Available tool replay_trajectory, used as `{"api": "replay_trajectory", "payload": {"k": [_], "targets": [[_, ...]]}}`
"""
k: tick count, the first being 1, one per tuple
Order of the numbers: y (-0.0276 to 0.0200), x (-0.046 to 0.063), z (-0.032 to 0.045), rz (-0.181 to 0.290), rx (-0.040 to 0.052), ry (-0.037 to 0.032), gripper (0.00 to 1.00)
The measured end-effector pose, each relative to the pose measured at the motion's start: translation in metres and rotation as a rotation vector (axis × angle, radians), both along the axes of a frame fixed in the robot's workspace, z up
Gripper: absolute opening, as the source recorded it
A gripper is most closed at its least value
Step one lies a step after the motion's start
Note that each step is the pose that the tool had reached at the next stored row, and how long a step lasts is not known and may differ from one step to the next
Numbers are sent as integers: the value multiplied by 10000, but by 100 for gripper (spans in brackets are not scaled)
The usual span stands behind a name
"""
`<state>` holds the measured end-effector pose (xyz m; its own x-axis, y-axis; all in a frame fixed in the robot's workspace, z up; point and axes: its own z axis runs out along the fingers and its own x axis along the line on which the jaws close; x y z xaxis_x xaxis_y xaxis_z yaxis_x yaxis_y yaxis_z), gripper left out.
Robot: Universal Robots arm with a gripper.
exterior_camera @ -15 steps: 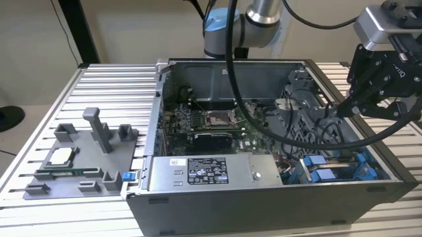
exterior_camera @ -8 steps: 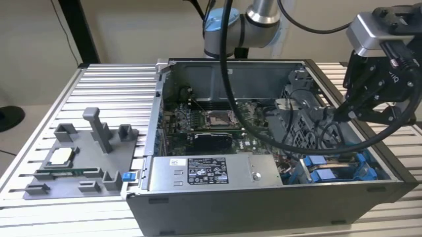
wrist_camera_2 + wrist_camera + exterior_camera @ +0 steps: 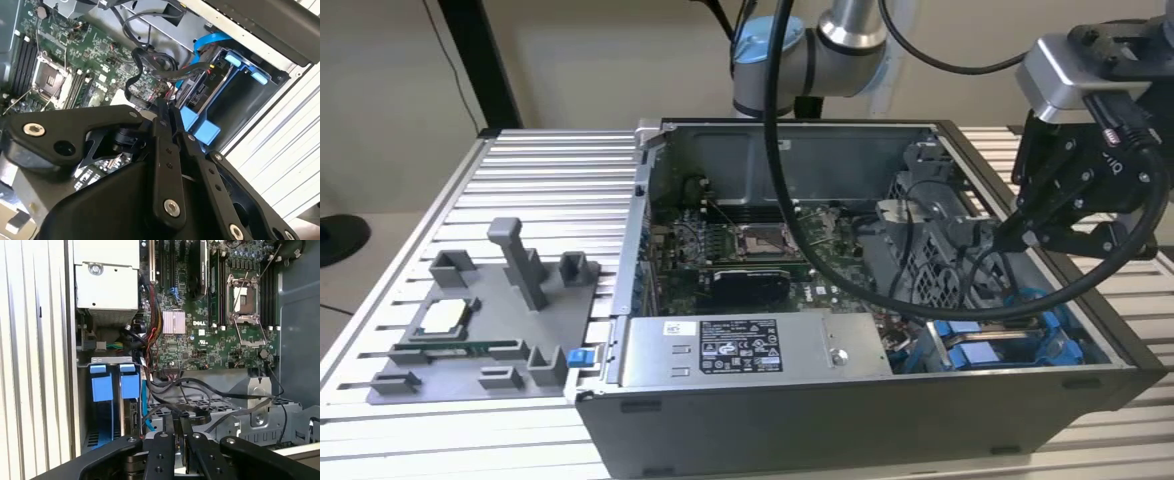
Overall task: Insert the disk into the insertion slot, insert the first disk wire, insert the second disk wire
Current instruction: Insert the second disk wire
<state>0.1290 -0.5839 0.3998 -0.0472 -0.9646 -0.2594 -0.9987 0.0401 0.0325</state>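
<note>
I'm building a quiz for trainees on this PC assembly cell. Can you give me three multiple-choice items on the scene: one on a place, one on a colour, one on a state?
1. In the exterior view, where does the black tool hang?
A) low over the floor
B) over the exterior view's right part of the grey metal computer case
C) under the case

2. What colour are the plastic rails of the grey metal insertion slot?
A) blue
B) red
C) yellow

3. What state is the case in?
A) shut, panel on
B) tipped upside down
C) open, with the green motherboard exposed

Answers:
1 B, the tool sits above the case's right end.
2 A, bright blue rails and tabs line the slot.
3 C, the board and cables lie in plain sight.
</note>
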Motion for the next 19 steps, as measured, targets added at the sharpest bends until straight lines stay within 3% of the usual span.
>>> {"api": "replay_trajectory", "payload": {"k": [3,8,11,18,19], "targets": [[1,0,-3,1,-36,0,0],[5,0,-31,3,-528,0,0],[6,0,-53,3,-777,0,0],[8,0,-128,5,-1147,0,0],[8,0,-129,4,-1151,0,0]]}}
